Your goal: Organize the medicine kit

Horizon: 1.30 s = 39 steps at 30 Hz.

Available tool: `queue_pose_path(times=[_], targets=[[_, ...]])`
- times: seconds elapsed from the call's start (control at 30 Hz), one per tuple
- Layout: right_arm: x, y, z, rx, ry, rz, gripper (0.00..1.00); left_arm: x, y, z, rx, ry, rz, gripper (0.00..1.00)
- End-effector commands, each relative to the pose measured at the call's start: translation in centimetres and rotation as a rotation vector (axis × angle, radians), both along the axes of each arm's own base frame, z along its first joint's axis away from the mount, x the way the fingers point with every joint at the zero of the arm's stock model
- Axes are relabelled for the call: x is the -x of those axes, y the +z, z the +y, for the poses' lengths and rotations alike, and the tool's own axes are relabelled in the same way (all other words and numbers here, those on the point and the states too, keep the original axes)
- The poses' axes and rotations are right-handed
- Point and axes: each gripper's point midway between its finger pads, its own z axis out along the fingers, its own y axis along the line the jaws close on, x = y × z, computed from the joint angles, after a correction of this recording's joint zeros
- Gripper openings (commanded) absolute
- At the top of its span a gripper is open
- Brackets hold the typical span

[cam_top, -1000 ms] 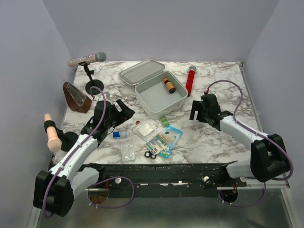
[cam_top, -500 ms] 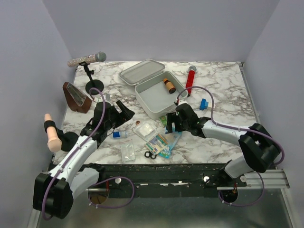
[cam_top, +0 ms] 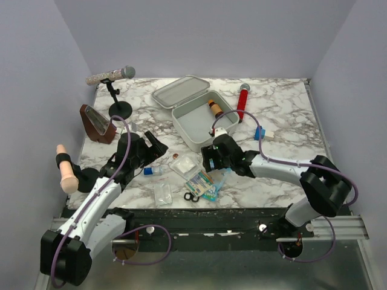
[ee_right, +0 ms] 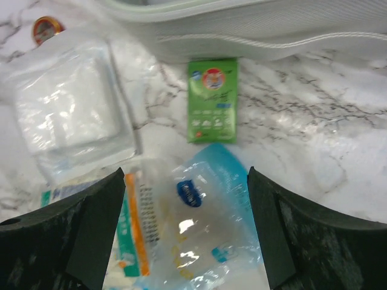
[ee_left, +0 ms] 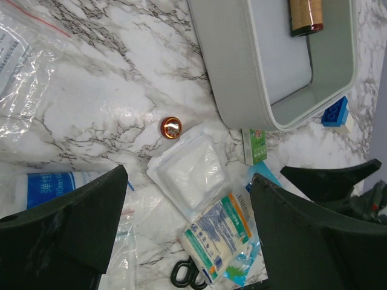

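Marble table seen from above. Right gripper (cam_top: 208,160) has swung left from the table's right side since a second ago and now hangs over the loose packets just in front of the kit (cam_top: 190,138); its jaws stand apart, holding nothing. Its move uncovered a blue block (cam_top: 260,133) on the right. Left gripper (cam_top: 155,145) has drawn back slightly and hovers left of the packets, jaws also wide and empty. Kit sits at centre rear, lid (cam_top: 180,90) swung open toward the back left, a brown bottle (cam_top: 214,107) in its far corner. Nothing else has shifted. Green sachet (ee_right: 211,99) lies just beside the kit's near wall. Gauze pack (ee_right: 69,112) lies left of it, blue packet (ee_right: 205,205) nearer the camera, between the right fingers. A small copper disc (ee_left: 171,127) rests alone on bare marble near the kit's left corner. Bare marble runs right of the packets toward the table edge; a red tube (cam_top: 242,101) lies just beside the kit's right side
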Motion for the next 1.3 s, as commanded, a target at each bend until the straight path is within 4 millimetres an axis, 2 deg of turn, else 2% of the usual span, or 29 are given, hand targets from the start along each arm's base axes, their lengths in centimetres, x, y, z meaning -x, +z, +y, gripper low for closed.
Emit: queue_pose_path(times=[0.0,0.27,0.47,0.63,0.7,0.8,0.9,1.07,1.2,1.27], targets=[[2.3,2.0,0.7,0.006,0.056,-0.063,0.9,0.7,-0.4,2.1,-0.089,0.073,0.044,0.93],[4.6,4.3,0.1,-0.079,0.051,-0.059,0.9,1.9,0.5,8.5,-0.221,0.289,0.096,0.93],[5.0,4.3,0.6,-0.095,0.093,-0.059,0.91,2.1,1.1,10.5,-0.261,0.364,0.151,0.93],[5.2,3.9,0.8,-0.085,0.134,-0.063,0.91,3.9,3.1,12.1,-0.279,0.449,0.126,0.98],[5.3,3.9,0.9,-0.088,0.14,-0.065,0.92,5.0,3.3,13.1,-0.305,0.493,0.139,0.99],[5.6,3.9,1.0,-0.104,0.148,-0.058,0.92,6.6,2.3,14.4,-0.347,0.562,0.191,0.99],[6.0,3.9,1.1,-0.123,0.159,-0.048,0.92,6.8,2.2,14.6,-0.358,0.579,0.212,0.99],[6.4,4.1,1.0,-0.139,0.164,-0.044,0.92,7.1,-0.3,14.4,-0.381,0.587,0.335,0.94],[6.5,4.3,1.1,-0.145,0.169,-0.042,0.92,7.7,-3.4,13.7,-0.342,0.601,0.407,0.89],[6.6,4.6,1.0,-0.148,0.172,-0.045,0.92,7.7,-4.1,13.7,-0.347,0.605,0.435,0.88]])
